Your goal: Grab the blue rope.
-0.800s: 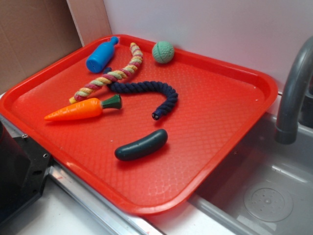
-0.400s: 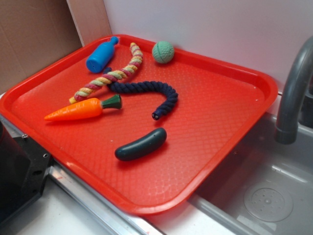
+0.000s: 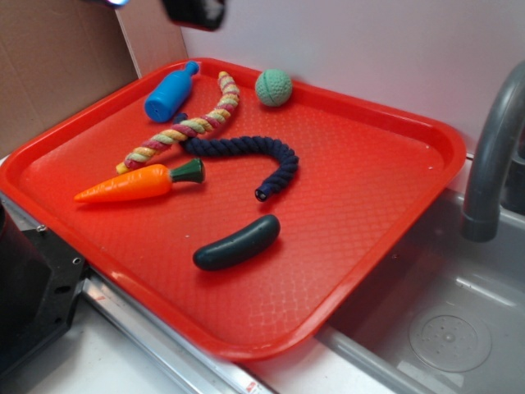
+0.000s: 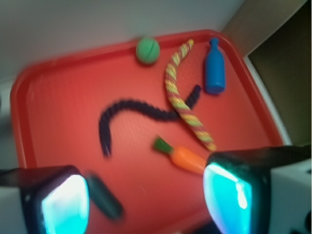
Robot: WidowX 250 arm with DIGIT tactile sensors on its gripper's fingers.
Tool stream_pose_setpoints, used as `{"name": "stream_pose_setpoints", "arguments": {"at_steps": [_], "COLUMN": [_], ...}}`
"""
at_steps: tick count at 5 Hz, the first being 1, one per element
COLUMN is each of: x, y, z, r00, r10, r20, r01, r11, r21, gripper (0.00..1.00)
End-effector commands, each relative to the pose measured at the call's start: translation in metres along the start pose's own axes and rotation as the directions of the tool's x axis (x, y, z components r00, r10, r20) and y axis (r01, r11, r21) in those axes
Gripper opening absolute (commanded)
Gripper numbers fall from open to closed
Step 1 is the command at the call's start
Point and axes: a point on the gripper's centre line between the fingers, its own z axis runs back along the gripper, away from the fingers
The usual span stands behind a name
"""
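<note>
A: We see the blue rope (image 3: 246, 156) lying loose in the middle of the red tray (image 3: 385, 205), bent in a hook with its cut end pointing toward the dark green toy cucumber (image 3: 236, 243).

B: From the wrist we see the same rope (image 4: 131, 114) passing under the yellow-pink-green braided rope (image 4: 183, 97), its far tip showing beside the bright blue bottle (image 4: 214, 68).

A: We find the toy carrot (image 3: 139, 182) just beside the rope's straight part, leaf end nearest it. The green ball (image 3: 273, 87) sits by the tray's back rim.

B: Our gripper (image 4: 146, 195) hangs high over the tray, touching nothing. Its two fingers (image 4: 66, 204) stand wide apart, glowing cyan, with nothing between them.

A: In the exterior view we catch only a dark blurred piece of the arm (image 3: 193, 11) at the top edge. A grey faucet (image 3: 492, 156) stands over the sink (image 3: 443, 328) beside the tray.
</note>
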Motion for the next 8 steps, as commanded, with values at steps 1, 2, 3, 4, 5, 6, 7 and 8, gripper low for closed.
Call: {"name": "stream_pose_setpoints", "arguments": {"at_steps": [1, 2, 3, 4, 5, 6, 7, 8], "x": [0.010, 0.010, 0.010, 0.033, 0.038, 0.039, 0.041, 0.026], "y": [0.001, 0.001, 0.001, -0.027, -0.034, -0.035, -0.035, -0.029], "z": [0.013, 0.013, 0.013, -0.027, -0.055, -0.092, -0.116, -0.132], "r00": [0.999, 0.999, 0.999, 0.990, 0.957, 0.907, 0.894, 0.900], "r10": [0.029, 0.029, 0.029, 0.141, 0.284, 0.413, 0.436, 0.423], "r20": [0.032, 0.032, 0.032, -0.029, -0.052, -0.082, -0.104, -0.110], "r01": [-0.028, -0.028, -0.028, -0.143, -0.285, -0.409, -0.429, -0.421], "r11": [0.999, 0.999, 0.999, 0.986, 0.958, 0.911, 0.899, 0.906], "r21": [-0.037, -0.037, -0.037, -0.088, -0.010, 0.055, 0.085, 0.039], "gripper": [1.00, 1.00, 1.00, 1.00, 1.00, 1.00, 1.00, 1.00]}}
